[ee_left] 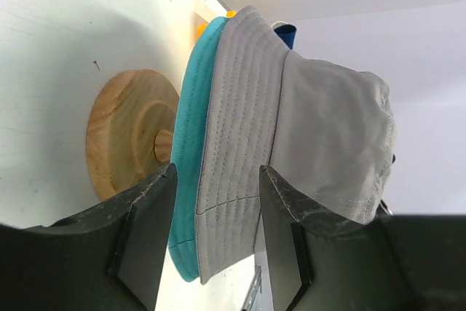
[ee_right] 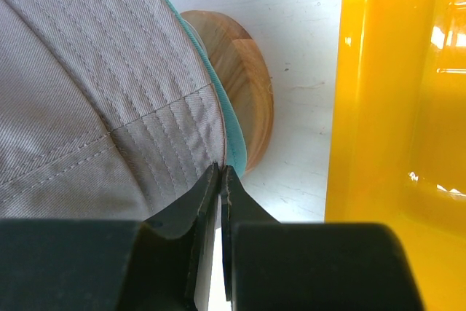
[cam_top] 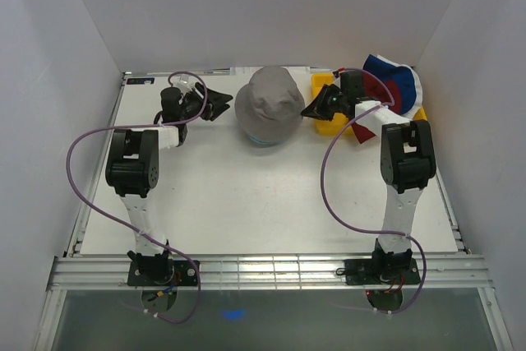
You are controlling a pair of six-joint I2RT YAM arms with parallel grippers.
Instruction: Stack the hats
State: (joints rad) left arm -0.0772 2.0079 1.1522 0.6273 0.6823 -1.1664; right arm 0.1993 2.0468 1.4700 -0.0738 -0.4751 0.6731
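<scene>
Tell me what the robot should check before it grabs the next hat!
1. Grey hat sits over the teal hat on the wooden stand: ok.
2. Left gripper open, jaws wide apart: ok.
3. Right gripper clear of the grey brim: cannot tell. Its tips sit right at the brim's edge.
4. Right gripper ready to grab: not ok, it is shut.
5. More hats waiting: ok. A pile of navy, red and white hats lies at the yellow tray.
</scene>
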